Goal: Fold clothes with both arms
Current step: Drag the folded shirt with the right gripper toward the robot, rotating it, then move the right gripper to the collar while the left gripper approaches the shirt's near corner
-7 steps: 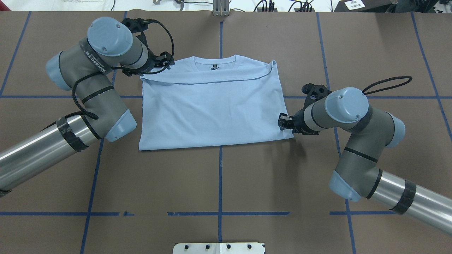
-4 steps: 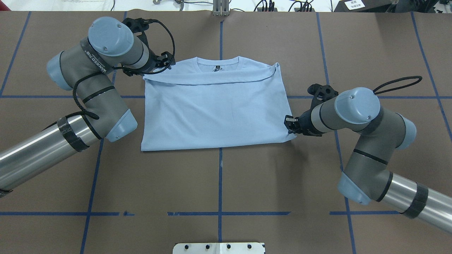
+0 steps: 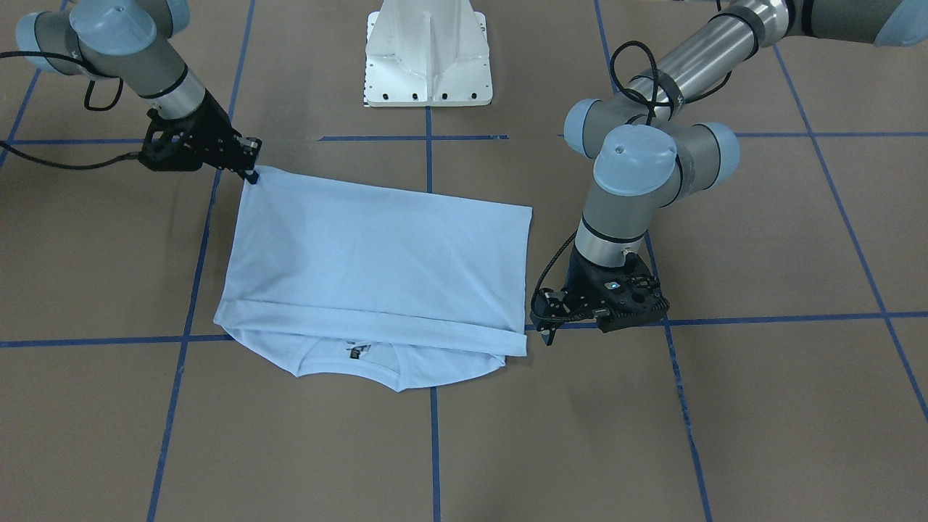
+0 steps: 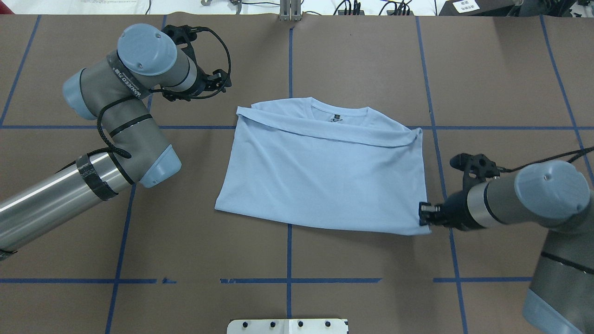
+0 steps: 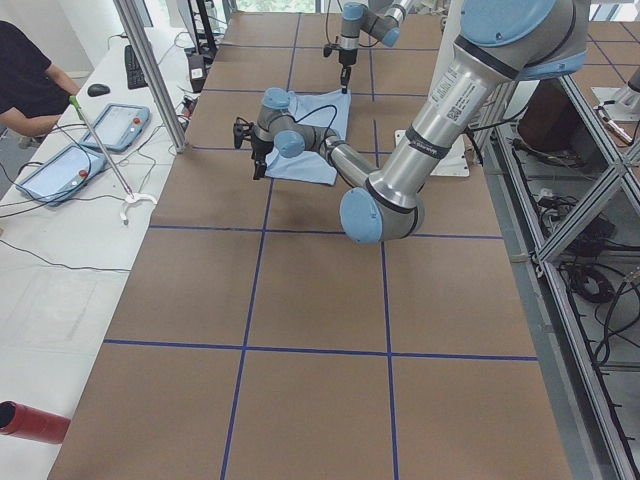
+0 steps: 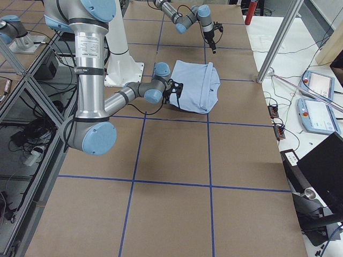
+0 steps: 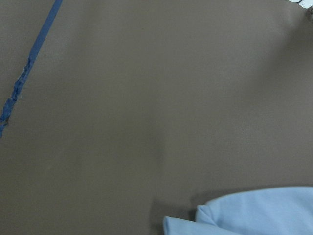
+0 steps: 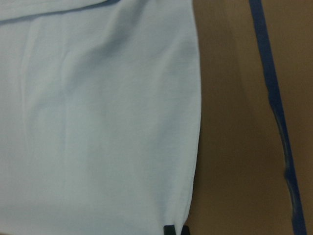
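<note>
Bench [image 4: 352,60]: brown sheet covering, gridded with blue tape lines [image 4: 289,250]; white pedestal base [image 4: 287,326] at the robot's edge; across the bench from it, a white side table [image 5: 40,230] with two tablets [image 5: 62,168]. Left arm [image 4: 125,102]: reaches over the far left squares. Its left end effector [image 4: 222,80] hangs over bare surface, well apart from the cloth; the fingers are spread wide. T-shirt [image 4: 325,176]: pale blue, folded flat, lying askew across the centre line, more of it to the right, neck label [image 4: 335,119] on the far side. Right end effector [image 4: 423,214]: fingers pressed together on the shirt's near right corner. Right arm [image 4: 547,195]: low at the right edge. Change since a second ago: the shirt has slid rightward and nearer and has turned, leaving the left end effector, which was then at its far left corner.
</note>
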`<act>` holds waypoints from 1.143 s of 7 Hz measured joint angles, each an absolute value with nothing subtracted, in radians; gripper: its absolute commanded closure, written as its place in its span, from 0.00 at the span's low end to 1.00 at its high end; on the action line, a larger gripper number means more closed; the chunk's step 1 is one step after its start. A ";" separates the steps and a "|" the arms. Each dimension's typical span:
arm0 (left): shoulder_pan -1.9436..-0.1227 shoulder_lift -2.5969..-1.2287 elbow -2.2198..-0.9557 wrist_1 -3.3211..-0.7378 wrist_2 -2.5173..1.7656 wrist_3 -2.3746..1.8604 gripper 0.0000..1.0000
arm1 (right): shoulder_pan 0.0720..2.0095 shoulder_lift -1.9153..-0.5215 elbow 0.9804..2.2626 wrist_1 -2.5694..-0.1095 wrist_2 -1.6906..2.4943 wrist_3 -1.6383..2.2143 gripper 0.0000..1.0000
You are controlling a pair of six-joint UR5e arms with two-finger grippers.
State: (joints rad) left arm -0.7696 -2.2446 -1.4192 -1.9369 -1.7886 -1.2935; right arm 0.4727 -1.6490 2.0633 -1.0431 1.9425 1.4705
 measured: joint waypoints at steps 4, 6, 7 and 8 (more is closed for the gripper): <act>-0.762 -2.242 -1.441 -1.936 -1.785 -1.293 0.01 | 0.066 -1.789 2.177 -1.042 1.933 1.562 0.00; -0.753 -2.241 -1.452 -1.935 -1.786 -1.291 0.01 | 0.006 -1.788 2.188 -1.034 1.932 1.579 0.00; -0.740 -2.241 -1.466 -1.935 -1.788 -1.292 0.01 | 0.030 -1.786 2.200 -1.032 1.932 1.581 0.00; -0.722 -2.239 -1.489 -1.932 -1.792 -1.293 0.01 | 0.085 -1.783 2.218 -1.031 1.933 1.581 0.00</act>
State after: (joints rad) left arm -0.7216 -2.2389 -1.4890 -1.9318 -1.7923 -1.2928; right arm 0.0849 -1.7831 2.2180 -1.0313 1.9326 1.5809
